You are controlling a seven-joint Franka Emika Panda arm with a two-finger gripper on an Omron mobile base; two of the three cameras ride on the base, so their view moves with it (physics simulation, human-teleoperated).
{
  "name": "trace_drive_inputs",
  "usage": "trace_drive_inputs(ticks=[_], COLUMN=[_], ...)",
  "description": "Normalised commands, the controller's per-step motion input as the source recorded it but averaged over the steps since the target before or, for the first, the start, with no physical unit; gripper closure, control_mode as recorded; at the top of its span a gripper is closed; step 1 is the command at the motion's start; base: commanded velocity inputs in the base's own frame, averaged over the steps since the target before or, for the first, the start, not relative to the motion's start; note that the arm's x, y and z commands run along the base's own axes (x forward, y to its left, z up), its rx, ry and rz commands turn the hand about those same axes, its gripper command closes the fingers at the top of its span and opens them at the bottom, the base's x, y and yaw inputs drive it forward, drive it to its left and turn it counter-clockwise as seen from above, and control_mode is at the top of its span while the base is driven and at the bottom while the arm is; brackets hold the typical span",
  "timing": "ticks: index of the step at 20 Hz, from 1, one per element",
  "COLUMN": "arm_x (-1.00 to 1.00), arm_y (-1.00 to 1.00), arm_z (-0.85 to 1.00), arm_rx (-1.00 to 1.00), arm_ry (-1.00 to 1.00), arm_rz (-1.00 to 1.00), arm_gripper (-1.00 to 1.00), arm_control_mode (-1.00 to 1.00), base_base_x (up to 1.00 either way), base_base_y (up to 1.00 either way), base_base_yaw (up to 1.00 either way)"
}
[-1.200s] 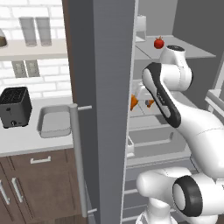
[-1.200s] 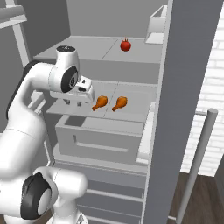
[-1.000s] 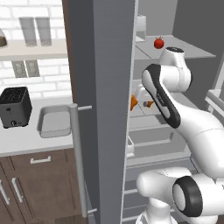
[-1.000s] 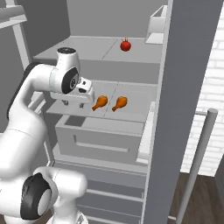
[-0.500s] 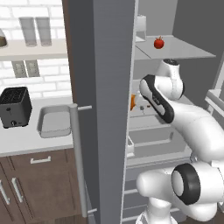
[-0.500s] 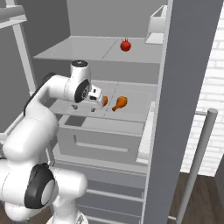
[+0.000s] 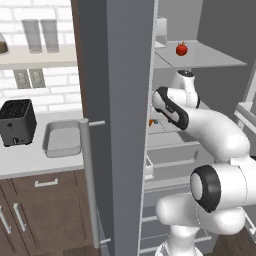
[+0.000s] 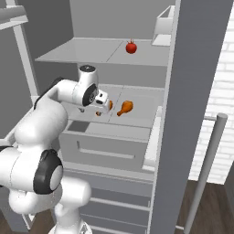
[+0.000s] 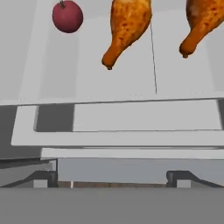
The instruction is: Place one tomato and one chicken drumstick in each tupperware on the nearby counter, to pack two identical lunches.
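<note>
Chicken drumsticks lie side by side on the middle fridge shelf [image 8: 137, 119]: left drumstick [image 9: 126, 27], right drumstick [image 9: 202, 22], both with the bone end pointing toward the hand. A tomato [image 9: 67, 16] rests on the same shelf, left of the drumsticks in the hand view and apart from them. A second tomato [image 8: 131, 47] sits on the upper shelf [image 8: 82, 52].

Gripper [image 9: 111, 177] hangs in front of the middle shelf's edge, above the drawer [image 8: 105, 151]. Fingertips [image 9: 43, 178] stand far apart, near the left and right of the hand view; nothing sits between them and they touch nothing.

Counter [image 7: 30, 160] lies left of the fridge door [image 7: 120, 100], carrying a toaster [image 7: 17, 122] and a grey tupperware [image 7: 62, 139].
</note>
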Motion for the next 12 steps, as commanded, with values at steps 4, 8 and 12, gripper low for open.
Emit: trace_drive_inputs(ticks=[4,8,12], arm_x=[0.44,0.49,0.50], arm_y=[0.01,0.00,0.00], arm_z=[-0.28,-0.09,-0.19], arm_rx=[0.04,0.00,0.00], arm_ry=[0.00,0.00,0.01], arm_rz=[-0.06,0.00,0.00], arm_gripper=[-1.00,-1.00,-1.00], arm_control_mode=[-1.00,-1.00,-1.00], base_base_x=[0.00,0.00,0.00], base_base_y=[0.00,0.00,0.00], base_base_yaw=[0.00,0.00,0.00])
